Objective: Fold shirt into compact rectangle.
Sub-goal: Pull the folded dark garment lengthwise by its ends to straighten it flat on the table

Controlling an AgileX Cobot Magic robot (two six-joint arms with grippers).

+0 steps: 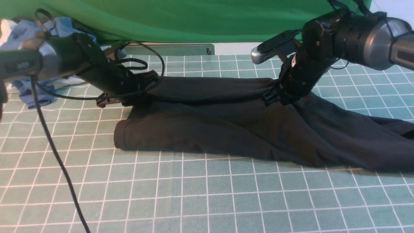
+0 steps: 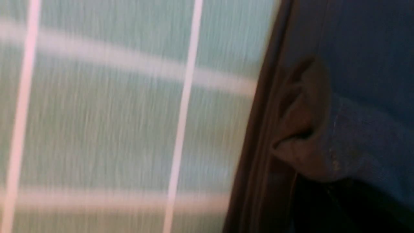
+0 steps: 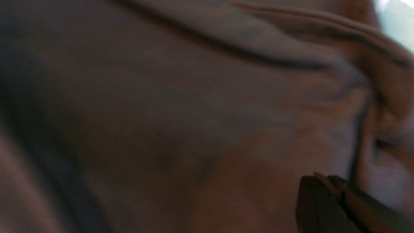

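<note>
The black shirt (image 1: 210,123) lies folded lengthwise across the green grid mat (image 1: 207,194), its right part trailing off toward the right edge. My left gripper (image 1: 151,80) is at the shirt's far left corner, and the cloth rises to it. In the left wrist view a bunched fold of the shirt (image 2: 304,129) sits right at the dark jaws, beside the hem. My right gripper (image 1: 272,95) is at the far edge further right, with fabric draping down from it like a tent. In the right wrist view the right gripper (image 3: 326,182) is shut amid the cloth (image 3: 194,113).
Blue and white garments (image 1: 26,35) are heaped at the back left behind my left arm. A bright green cloth (image 1: 194,16) hangs along the back. A black cable (image 1: 55,152) dangles from the left arm across the near left of the mat.
</note>
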